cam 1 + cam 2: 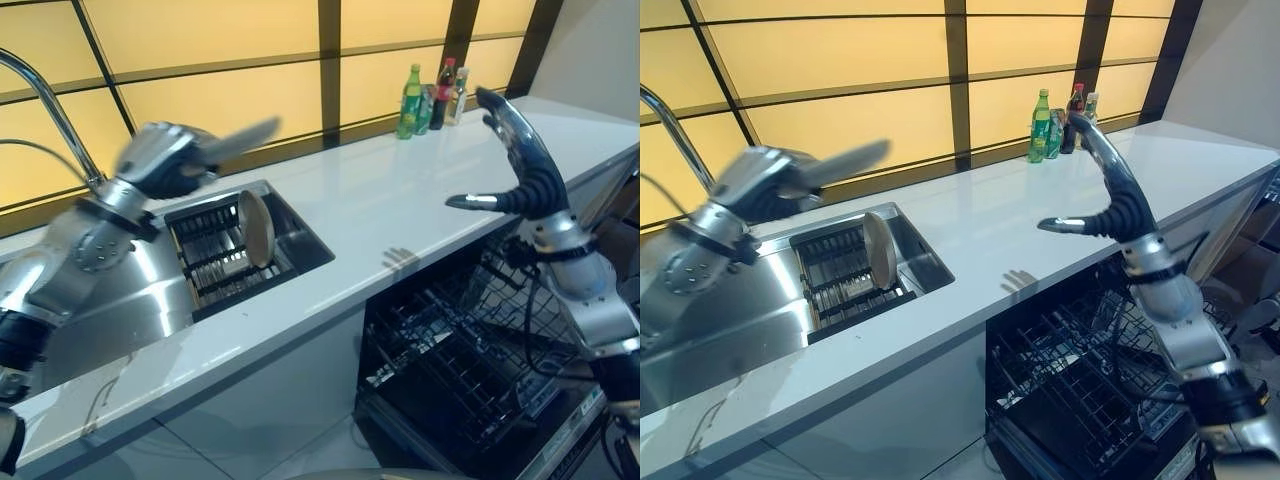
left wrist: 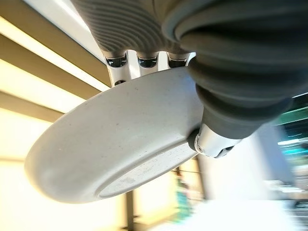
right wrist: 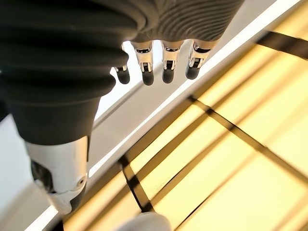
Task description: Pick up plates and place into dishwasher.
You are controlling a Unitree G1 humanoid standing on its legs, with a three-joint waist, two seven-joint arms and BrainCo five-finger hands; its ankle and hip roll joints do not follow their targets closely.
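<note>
My left hand (image 1: 165, 160) is raised above the sink, shut on a pale grey plate (image 1: 243, 137). In the left wrist view the plate (image 2: 115, 144) is pinched at its rim between thumb and fingers. A second plate (image 1: 257, 228) stands on edge in the dark rack (image 1: 215, 250) inside the sink. My right hand (image 1: 535, 185) is lifted over the white counter with fingers straight and thumb spread, holding nothing; its fingers (image 3: 163, 67) show straight in the right wrist view. The dishwasher (image 1: 470, 360) stands open below the counter, its wire rack pulled out.
A steel sink (image 1: 130, 300) with a curved faucet (image 1: 50, 110) is at the left. Three bottles (image 1: 425, 95) stand at the back of the white counter (image 1: 400, 200). Yellow lit panels run behind the counter.
</note>
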